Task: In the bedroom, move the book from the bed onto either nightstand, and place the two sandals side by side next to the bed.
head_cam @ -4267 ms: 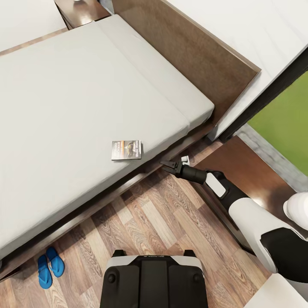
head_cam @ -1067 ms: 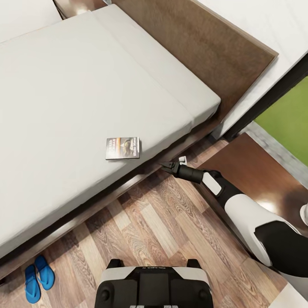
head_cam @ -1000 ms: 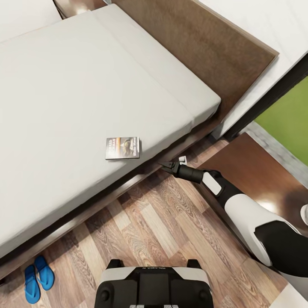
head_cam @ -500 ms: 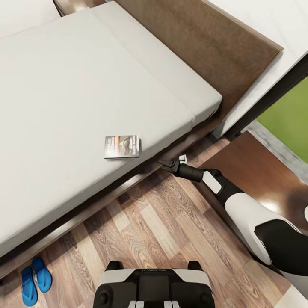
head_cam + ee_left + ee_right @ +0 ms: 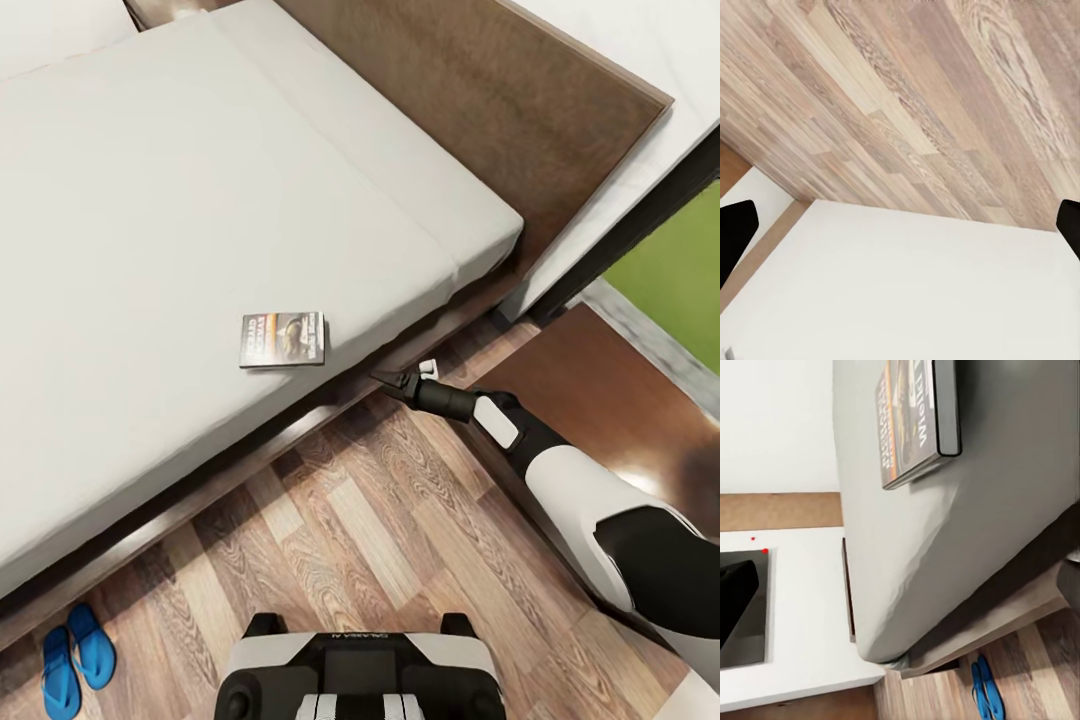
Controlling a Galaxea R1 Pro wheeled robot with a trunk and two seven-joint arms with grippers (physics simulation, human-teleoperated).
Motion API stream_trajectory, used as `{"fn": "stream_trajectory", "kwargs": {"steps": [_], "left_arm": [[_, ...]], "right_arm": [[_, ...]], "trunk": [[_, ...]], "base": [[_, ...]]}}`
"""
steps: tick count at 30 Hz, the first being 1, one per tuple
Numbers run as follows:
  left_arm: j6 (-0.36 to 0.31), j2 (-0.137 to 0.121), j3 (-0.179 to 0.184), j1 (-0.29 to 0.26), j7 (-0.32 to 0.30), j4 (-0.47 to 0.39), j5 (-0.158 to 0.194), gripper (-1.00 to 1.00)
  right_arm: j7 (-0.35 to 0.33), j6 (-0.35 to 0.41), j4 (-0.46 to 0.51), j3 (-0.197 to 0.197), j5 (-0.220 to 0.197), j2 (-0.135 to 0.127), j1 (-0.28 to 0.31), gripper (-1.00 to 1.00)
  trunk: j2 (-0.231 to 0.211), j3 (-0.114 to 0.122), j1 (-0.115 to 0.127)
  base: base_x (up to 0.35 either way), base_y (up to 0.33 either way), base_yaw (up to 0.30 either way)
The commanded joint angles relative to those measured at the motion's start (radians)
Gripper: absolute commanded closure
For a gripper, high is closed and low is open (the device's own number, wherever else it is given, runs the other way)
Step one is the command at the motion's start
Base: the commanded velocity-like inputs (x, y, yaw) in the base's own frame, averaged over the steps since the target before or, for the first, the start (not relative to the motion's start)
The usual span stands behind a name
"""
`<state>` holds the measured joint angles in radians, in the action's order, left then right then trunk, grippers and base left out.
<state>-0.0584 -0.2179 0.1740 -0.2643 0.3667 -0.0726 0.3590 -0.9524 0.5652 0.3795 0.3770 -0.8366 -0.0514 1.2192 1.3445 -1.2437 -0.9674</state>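
1. The bed is the biggest thing here. It is wide and grey, with a dark wood frame, and it lies just ahead of my right tool. I think I am beside it so that I can reach over the edge.

2. The wood floor is under my right tool. My left tool looks down at this floor too, over something flat and white. I see a dark tip at each edge of its view, far apart, so my left tool is wide open.

3. The nightstand is the dark shiny cabinet beside my right arm. I think it is a good spot for the book because it is so near.

4. My right tool sits low by the bed edge and points at the bed. Its tips look far apart and hold nothing, so it is wide open.

5. The two sandals are bright blue. They lie side by side on the floor next to the bed, far from my right tool. My right wrist view sees them too, past the bed corner.

6. The book is the smallest thing. It lies flat on the bed near the edge, just ahead of my right tool. The head view shows its cover from above. My right wrist view shows its thin side and how it rests on the mattress.
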Motion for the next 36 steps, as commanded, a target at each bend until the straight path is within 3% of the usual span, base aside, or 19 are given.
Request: {"fn": "stream_trajectory", "kwargs": {"steps": [1, 19, 36], "left_arm": [[-0.006, 0.000, 0.008, 0.000, 0.005, -0.003, 0.007, -1.00], [-0.006, 0.000, 0.009, 0.000, 0.005, -0.003, 0.007, -1.00], [-0.006, 0.001, 0.009, 0.000, 0.005, -0.003, 0.006, -1.00]], "right_arm": [[0.002, 0.007, 0.000, 0.005, -0.010, -0.001, 0.001, -1.00], [0.007, 0.006, -0.002, 0.005, -0.009, 0.004, 0.005, -1.00], [0.046, 0.005, -0.001, 0.005, -0.010, 0.014, 0.005, -1.00]], "trunk": [[0.008, -0.004, -0.004], [0.134, -0.060, -0.073], [0.141, -0.063, -0.077]], "base": [[0.000, 0.000, 0.000], [0.000, 0.000, 0.000], [0.000, 0.000, 0.000]]}}
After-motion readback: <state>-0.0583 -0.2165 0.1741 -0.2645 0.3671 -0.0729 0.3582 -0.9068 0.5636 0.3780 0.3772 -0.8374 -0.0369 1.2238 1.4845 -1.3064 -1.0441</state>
